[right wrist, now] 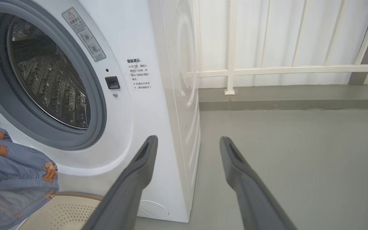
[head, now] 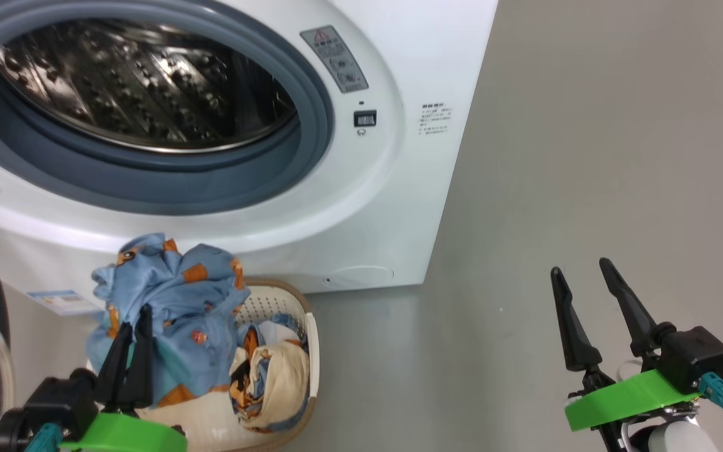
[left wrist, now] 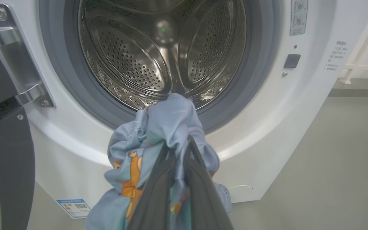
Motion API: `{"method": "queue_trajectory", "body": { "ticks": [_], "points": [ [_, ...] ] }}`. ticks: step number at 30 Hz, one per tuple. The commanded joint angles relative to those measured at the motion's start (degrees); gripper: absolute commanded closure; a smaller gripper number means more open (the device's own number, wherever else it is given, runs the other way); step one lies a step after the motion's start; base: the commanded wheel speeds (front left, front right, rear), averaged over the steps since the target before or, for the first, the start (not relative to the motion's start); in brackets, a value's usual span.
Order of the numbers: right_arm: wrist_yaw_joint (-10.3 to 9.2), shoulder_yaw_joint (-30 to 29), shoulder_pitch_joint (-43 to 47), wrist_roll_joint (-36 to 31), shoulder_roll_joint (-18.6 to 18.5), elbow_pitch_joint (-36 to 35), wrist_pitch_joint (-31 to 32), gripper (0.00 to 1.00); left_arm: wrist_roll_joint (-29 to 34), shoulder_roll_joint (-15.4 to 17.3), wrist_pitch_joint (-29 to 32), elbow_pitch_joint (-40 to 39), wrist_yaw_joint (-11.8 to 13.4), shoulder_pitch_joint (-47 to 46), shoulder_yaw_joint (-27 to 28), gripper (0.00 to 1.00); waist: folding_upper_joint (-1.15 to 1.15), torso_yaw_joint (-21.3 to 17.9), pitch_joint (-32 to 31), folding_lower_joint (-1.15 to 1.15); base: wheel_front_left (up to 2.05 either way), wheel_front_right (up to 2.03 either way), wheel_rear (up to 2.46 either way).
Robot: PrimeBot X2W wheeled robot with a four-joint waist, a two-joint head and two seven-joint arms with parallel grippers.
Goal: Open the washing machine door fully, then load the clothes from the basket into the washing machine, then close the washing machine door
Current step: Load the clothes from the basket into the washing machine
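Where the left gripper (head: pixel 137 319) clamps its fingers tight, a light blue garment (head: pixel 179 301) with orange-brown prints is held bunched above the left side of the basket (head: pixel 311 339). A cream-beige cloth (head: pixel 280 370) lies against the basket's right wall. The right gripper (head: pixel 580 267) hovers over the grey floor (head: pixel 587 157) well to the right, its fingers spread wide with nothing between them. Past the basket's far rim stands the washing machine (head: pixel 368 207), its steel drum (head: pixel 142 81) exposed inside the grey gasket. The washing machine door (left wrist: pixel 5 153) hangs open at the machine's left edge.
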Motion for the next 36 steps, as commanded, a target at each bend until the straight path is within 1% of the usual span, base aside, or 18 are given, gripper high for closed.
{"method": "queue_trajectory", "body": {
  "ticks": [1,8,19,36],
  "points": [
    [0.17,1.3,0.5,-0.6,0.1,-1.5,-0.3,0.0,1.0,0.5,-0.6,-2.4,0.5,0.1,2.2,1.0,0.0,0.2,-1.5,0.0,0.0,0.0,0.0],
    [0.17,1.0,2.1,-0.7,-0.1,-1.8,-0.3,0.0,2.0,0.0,-0.6,-6.2,1.3,3.2,3.1,1.0,0.0,0.4,-4.6,0.0,0.0,0.0,0.0],
    [0.17,0.7,3.1,-0.4,-0.3,-2.3,-0.3,0.0,3.3,-0.4,-0.6,-10.4,1.5,6.0,4.3,1.0,0.0,0.4,-6.4,0.0,0.0,0.0,0.0],
    [0.17,0.5,3.5,-0.4,-0.2,-2.2,-0.3,0.0,3.1,-0.8,-0.6,-11.1,0.9,6.8,5.6,1.0,0.0,0.2,-7.3,0.0,0.0,0.0,0.0]
  ]
}}
